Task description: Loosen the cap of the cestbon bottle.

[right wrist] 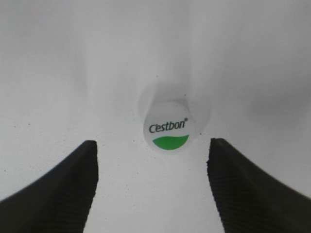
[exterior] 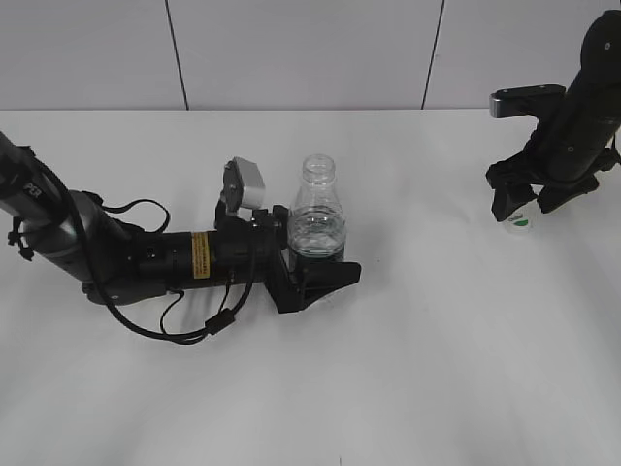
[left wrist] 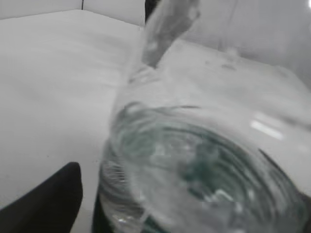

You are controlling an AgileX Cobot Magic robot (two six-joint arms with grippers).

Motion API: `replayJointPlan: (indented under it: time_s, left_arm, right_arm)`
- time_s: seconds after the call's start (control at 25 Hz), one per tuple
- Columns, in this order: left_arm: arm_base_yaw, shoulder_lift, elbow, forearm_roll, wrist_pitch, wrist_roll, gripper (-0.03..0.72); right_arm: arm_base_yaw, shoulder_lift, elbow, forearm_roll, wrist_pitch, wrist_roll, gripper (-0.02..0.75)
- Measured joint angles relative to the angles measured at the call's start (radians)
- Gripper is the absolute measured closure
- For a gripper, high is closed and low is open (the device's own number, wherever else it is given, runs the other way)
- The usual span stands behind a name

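The clear cestbon bottle (exterior: 315, 218) stands upright at the table's middle with its neck open and no cap on it. My left gripper (exterior: 312, 272) is open around its lower body; the left wrist view shows the bottle (left wrist: 194, 160) blurred and very close. The white cap (exterior: 521, 221) with green mark lies on the table at the right. In the right wrist view the cap (right wrist: 168, 124) lies top up, reading "Cestbon". My right gripper (right wrist: 153, 145) is open just above it and apart from it, also seen in the exterior view (exterior: 529, 199).
The white table (exterior: 437, 340) runs to a pale panelled wall (exterior: 291, 49) at the back. My left arm (exterior: 146, 257) lies low across the table's left side with a loose cable looped beside it.
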Motion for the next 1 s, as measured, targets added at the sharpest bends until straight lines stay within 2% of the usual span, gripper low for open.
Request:
replayJointPlan:
  time_s: [0.44, 1.0]
  left_arm:
    - [0.0, -0.132, 0.0, 0.016, 0.001, -0.038, 0.094]
    - [0.0, -0.362, 0.001, 0.043, 0.0, -0.181, 0.095]
  right_arm:
    - [0.0, 0.0, 0.0, 0.0, 0.0, -0.001, 0.204]
    - [0.0, -0.001, 0.0, 0.001, 0.003, -0.004, 0.203]
